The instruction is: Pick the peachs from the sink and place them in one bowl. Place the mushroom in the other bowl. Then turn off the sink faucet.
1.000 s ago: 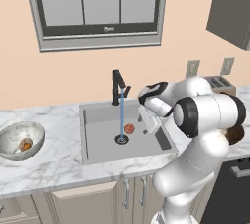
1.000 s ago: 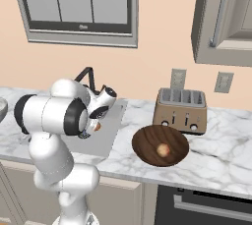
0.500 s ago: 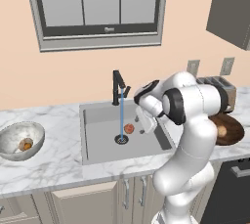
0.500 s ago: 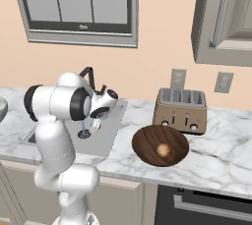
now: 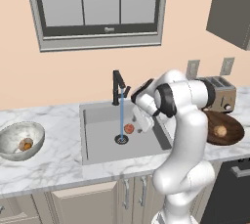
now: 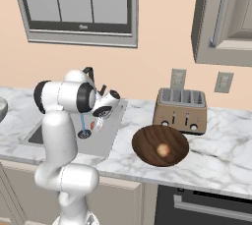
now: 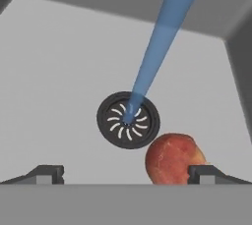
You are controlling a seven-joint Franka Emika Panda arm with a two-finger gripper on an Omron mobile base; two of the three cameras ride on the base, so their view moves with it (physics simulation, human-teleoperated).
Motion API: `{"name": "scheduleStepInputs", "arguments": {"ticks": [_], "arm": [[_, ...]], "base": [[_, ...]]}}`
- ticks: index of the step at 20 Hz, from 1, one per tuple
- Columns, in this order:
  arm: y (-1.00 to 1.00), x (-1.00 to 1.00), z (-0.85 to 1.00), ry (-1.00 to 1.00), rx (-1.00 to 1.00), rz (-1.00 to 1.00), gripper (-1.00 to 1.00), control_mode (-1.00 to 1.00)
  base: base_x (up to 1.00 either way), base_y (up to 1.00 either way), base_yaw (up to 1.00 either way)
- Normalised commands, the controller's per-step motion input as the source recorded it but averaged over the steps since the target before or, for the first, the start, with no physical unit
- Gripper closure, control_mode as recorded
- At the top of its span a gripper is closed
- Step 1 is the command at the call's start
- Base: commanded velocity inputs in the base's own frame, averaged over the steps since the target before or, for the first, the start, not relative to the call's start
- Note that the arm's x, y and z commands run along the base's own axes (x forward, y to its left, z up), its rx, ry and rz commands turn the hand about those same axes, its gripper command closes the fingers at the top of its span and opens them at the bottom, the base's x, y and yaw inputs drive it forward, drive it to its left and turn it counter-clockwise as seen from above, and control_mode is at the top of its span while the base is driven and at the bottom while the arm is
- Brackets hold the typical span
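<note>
Hand view: we see the pincer with its fingers spread wide apart and empty, poised over the sink. One peach lies on the basin floor just ahead of one fingertip — beside the drain, where the water stream lands. Away from the pincer, the wooden bowl holds another peach, and the speckled bowl holds the mushroom.
</note>
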Motion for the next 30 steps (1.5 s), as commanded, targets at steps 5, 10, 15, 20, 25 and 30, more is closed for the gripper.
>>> {"name": "scheduleStepInputs", "arguments": {"ticks": [5, 10, 15, 20, 25, 30], "arm": [[0.11, 0.25, -0.28, 0.00, 0.00, 0.05, -1.00, -1.00], [0.07, 0.29, -0.33, 0.00, 0.00, 0.05, -1.00, -1.00], [0.00, 0.37, -0.27, 0.00, 0.00, 0.05, -1.00, -1.00], [0.05, 0.17, -0.21, 0.00, 0.00, 0.05, -1.00, -1.00], [0.35, -0.09, -0.18, -0.01, -0.06, 0.04, -1.00, -1.00], [0.29, -0.01, -0.28, 0.00, -0.07, 0.02, -1.00, -1.00]], "base": [[0.00, 0.00, 0.00], [0.00, 0.00, 0.00], [0.00, 0.00, 0.00], [0.00, 0.00, 0.00], [0.00, 0.00, 0.00], [0.00, 0.00, 0.00]]}}
